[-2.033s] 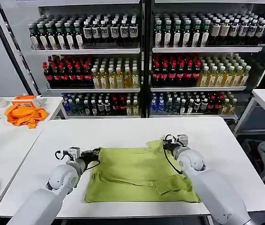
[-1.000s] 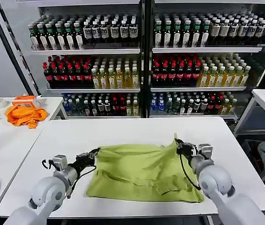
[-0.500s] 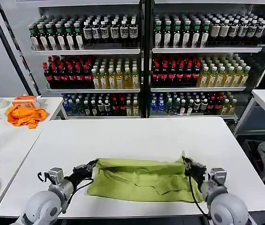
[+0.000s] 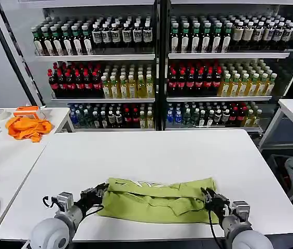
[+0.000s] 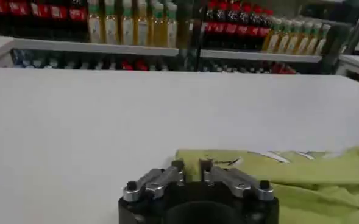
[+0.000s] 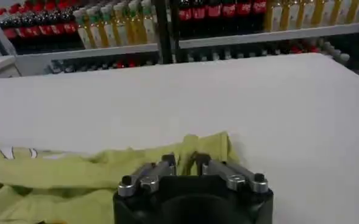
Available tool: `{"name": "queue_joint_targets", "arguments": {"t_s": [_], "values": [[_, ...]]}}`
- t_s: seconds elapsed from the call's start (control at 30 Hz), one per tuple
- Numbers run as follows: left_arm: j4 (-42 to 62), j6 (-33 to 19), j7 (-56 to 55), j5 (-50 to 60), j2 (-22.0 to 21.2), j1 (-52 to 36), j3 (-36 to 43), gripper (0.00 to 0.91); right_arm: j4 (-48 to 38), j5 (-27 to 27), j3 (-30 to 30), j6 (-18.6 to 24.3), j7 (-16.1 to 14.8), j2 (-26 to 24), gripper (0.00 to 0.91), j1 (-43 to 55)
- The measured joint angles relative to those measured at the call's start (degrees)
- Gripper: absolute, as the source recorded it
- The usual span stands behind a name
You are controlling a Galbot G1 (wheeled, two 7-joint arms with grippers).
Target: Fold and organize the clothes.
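Lying as a long folded band near the front edge of the white desk (image 4: 151,150), the yellow-green T-shirt (image 4: 154,199) spans between both arms. Left end effector (image 4: 95,195) pinches the shirt's left end, fingers nearly closed on fabric. Right end effector (image 4: 209,200) pinches the right end likewise, a thin fold caught between its fingers. Top layer shows wrinkles and an uneven edge. Risk: the thin cloth may slip from one pinch, or unequal pulling could skew the fold or drag the shirt over the desk's edge.
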Motion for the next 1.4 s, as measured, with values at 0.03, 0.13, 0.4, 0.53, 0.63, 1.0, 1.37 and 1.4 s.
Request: {"name": "queue_joint_targets", "arguments": {"t_s": [0.03, 0.13, 0.4, 0.53, 0.63, 1.0, 1.37, 1.4], "values": [[-0.4, -0.2, -0.3, 0.2, -0.2, 0.2, 0.0, 0.907, 0.4, -0.3, 0.2, 0.1, 0.0, 0.2, 0.907, -0.4], [-1.5, -0.9, -1.3, 0.9, -1.1, 1.0, 0.1, 0.907, 1.4, -1.2, 0.7, 0.3, -0.1, 0.6, 0.907, -1.5], [-2.1, -2.6, -5.5, 2.2, -5.6, 1.5, 1.3, 0.907, 2.2, -3.2, 1.2, 0.6, -0.6, 1.5, 0.907, -3.9], [-1.9, -2.7, -7.4, 3.2, -8.4, 1.1, 2.0, 0.907, 2.3, -3.8, 1.5, 0.7, -0.8, 1.5, 0.907, -4.4], [-1.1, -2.8, -8.3, 4.5, -10.3, 1.1, 2.7, 0.907, 2.5, -4.1, 1.5, 0.8, -0.9, 1.7, 0.907, -4.6], [1.9, -2.6, -10.1, 10.0, -15.2, 0.8, 4.9, 0.020, 2.5, -4.5, 1.3, 0.9, -0.9, 2.3, 0.907, -4.4], [2.6, -3.8, -9.4, 10.8, -17.0, 1.8, 5.3, 0.020, 2.7, -4.4, 2.0, 0.9, -0.6, 1.9, 0.907, -3.9], [2.7, -3.9, -9.3, 10.7, -17.1, 1.9, 5.2, 0.020, 2.7, -4.4, 2.0, 0.9, -0.6, 1.9, 0.907, -3.9]]}}
